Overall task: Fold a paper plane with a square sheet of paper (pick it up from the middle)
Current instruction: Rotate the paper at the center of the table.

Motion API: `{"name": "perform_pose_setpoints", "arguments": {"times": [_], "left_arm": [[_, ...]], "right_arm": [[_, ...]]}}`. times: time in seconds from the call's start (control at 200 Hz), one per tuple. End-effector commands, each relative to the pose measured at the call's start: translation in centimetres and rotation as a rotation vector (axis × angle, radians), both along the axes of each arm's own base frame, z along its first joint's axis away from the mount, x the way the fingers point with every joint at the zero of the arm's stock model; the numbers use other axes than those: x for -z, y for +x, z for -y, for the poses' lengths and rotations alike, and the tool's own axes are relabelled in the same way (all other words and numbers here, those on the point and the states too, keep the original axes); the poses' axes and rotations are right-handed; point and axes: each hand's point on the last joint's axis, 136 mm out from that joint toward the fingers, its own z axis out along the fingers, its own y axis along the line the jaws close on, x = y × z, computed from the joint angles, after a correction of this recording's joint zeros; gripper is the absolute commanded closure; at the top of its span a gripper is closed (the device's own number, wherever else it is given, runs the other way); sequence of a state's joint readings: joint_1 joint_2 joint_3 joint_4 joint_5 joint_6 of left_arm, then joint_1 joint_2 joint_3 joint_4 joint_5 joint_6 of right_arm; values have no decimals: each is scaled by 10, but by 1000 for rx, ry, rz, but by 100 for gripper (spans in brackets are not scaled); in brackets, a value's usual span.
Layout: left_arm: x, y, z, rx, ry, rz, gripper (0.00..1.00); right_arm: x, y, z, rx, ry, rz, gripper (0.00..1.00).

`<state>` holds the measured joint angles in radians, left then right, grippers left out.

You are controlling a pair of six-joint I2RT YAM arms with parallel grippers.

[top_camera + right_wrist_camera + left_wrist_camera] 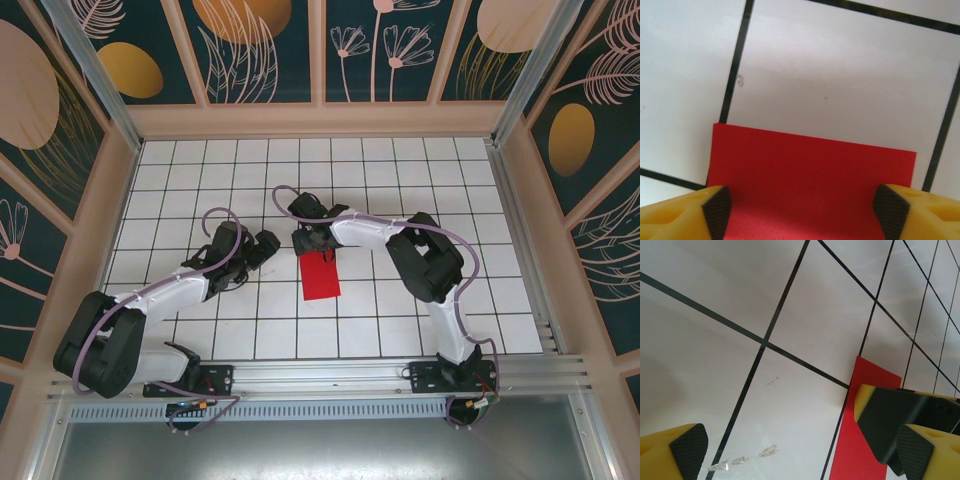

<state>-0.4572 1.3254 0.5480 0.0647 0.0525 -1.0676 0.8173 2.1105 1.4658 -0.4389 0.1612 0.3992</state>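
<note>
Spanning the enclosure floor: white tabletop (200,330) ruled in black grid lines. At its centre lies a thin bright red sheet of paper (321,278), a narrow rectangle. Right gripper (318,250) hovers over its far end, fingers spread, unclenched. Left gripper (270,244) sits just left, fingers released, empty.

A white tabletop ruled with a black square grid (400,170) lay evenly lit inside a pale wooden frame (315,120). Dark teal wall panels painted with peach and gold plants (260,50) enclosed it. A silver aluminium rail (330,375) ran along the near edge.
</note>
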Motion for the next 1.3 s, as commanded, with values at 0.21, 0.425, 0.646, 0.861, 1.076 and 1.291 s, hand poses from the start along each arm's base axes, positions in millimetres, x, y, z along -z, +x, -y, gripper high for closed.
{"name": "perform_pose_setpoints", "arguments": {"times": [0.21,0.425,0.646,0.861,1.076,1.291], "left_arm": [[-2,-4,27,115,-100,13,5],[-6,-13,54,197,-157,10,9],[0,-24,55,165,-138,-16,14],[5,-23,29,53,-86,-25,10],[10,-22,-1,-40,-75,-26,4],[15,-22,-10,-59,-56,-41,1]], "right_arm": [[40,-9,45,93,-67,-94,37],[30,-10,79,255,-20,-93,40],[-29,3,71,218,112,8,37],[-58,-25,43,50,107,19,28],[-27,-83,9,-51,48,-82,15],[-2,-100,10,-57,-34,-124,9]]}}
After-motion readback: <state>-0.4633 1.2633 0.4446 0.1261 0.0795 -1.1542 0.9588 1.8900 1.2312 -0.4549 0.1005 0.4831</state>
